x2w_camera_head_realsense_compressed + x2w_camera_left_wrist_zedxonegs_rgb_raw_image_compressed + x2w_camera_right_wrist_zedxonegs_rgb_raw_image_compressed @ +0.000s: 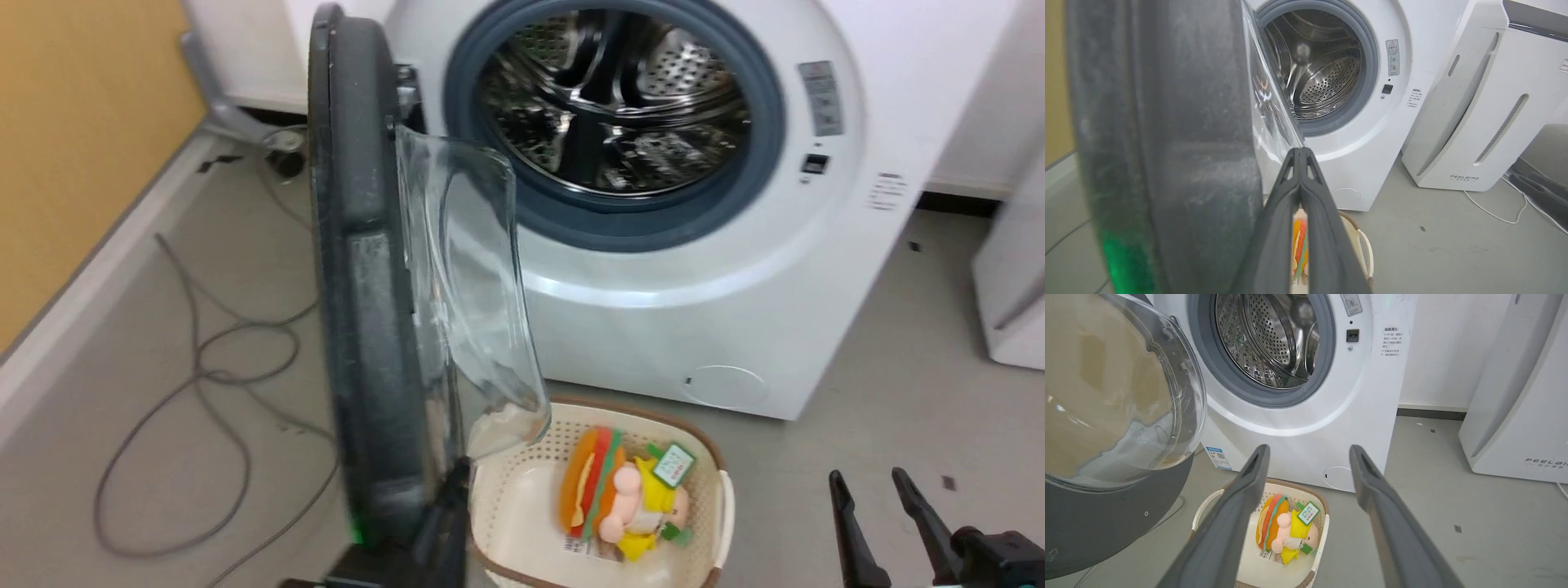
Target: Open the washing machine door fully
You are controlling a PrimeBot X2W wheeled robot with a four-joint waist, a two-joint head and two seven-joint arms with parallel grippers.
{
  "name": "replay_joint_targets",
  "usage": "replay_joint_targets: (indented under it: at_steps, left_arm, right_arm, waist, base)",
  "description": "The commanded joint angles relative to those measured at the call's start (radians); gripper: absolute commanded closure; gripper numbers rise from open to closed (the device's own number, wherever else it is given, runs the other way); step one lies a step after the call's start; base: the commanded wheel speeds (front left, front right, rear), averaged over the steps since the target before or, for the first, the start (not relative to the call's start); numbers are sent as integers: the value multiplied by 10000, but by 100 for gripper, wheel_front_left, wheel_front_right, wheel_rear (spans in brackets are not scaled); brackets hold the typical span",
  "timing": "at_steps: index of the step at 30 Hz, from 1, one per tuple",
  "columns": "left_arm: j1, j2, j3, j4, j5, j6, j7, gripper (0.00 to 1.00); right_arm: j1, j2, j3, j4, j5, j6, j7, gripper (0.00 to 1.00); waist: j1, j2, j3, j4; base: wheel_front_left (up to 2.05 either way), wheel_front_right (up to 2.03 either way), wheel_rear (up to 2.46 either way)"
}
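Washing machine door [359,286] stands half open, roughly square to the washing machine [735,245]. The left gripper [1300,153] has its fingers pressed together, holding nothing, at the door's inner side by the glass bowl, while the right gripper [890,490] hovers well apart with fingers spread wide. On an outward push, the closed fingers may slide off the slick rim and let the door swing back, or the arm may knock the basket [722,498] on the floor beneath.

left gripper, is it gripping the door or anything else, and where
Nothing held: the left gripper is shut on itself beside the washing machine door; the right gripper is open and empty.
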Motion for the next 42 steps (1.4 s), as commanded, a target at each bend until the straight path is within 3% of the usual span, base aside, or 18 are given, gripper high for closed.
replay_joint_targets:
  at_steps: [1,9,17,21,30,34,42]
  left_arm:
    - [125,134,253,-71,19,153,-107,100]
    - [230,750,1725,-56,-395,596,-452,100]
    - [137,1339,3667,975,-1423,404,-1065,100]
    - [-191,1631,4515,1862,-1986,-97,-1258,100]
    - [-1726,1850,5777,4598,-2724,-1861,-1514,100]
    - [-2322,1840,6297,5466,-2451,-2454,-1530,100]
    - [-2387,1425,7359,6112,-1460,-3132,-1533,100]
  right_arm:
    - [52,32,-24,-51,-44,-7,5,0]
    - [-33,32,-22,-119,-89,-7,23,0]
    - [-144,32,22,-479,-206,-7,117,0]
    - [-192,32,7,-781,-244,-7,218,0]
    - [-444,32,39,-1087,-348,-7,416,0]
    - [-527,32,54,-1065,-343,-7,413,0]
    - [-525,32,74,-828,-233,-7,363,0]
  waist:
    - [0,0,60,291]
    - [0,0,170,831]
    - [0,0,311,891]
    - [0,0,491,895]
    - [0,0,957,849]
    - [0,0,1041,816]
    - [0,0,870,681]
  base:
    - [0,0,0]
    - [0,0,0]
    - [0,0,0]
    - [0,0,0]
    - [0,0,0]
    - [0,0,0]
    - [0,0,0]
